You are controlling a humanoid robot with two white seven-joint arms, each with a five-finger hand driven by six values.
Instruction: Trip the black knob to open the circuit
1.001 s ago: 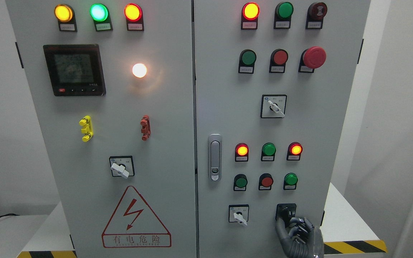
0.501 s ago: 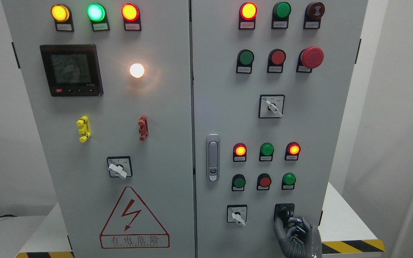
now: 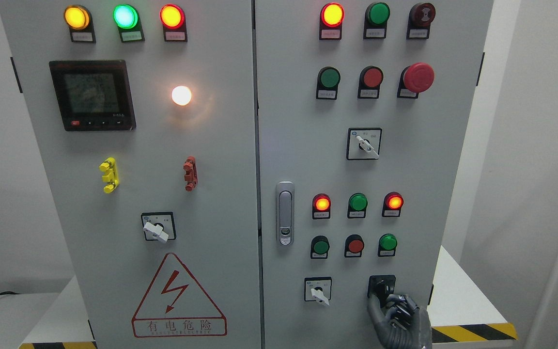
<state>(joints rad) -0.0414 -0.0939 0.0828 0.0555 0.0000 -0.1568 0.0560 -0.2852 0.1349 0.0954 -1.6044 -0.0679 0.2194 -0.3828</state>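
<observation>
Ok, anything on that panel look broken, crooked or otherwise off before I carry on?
Nothing stands out. The cabinet door looks shut and intact, lamps and buttons sit in straight rows, and the right hand is at the black knob at the lower right. Whether it grips the knob is unclear.

You see only the right hand (image 3: 399, 317): dark grey, glove-like skin over the palm and thumb, with black jointed fingers (image 3: 405, 306) whose segments catch glossy highlights. Its wrist runs off the bottom edge.
</observation>
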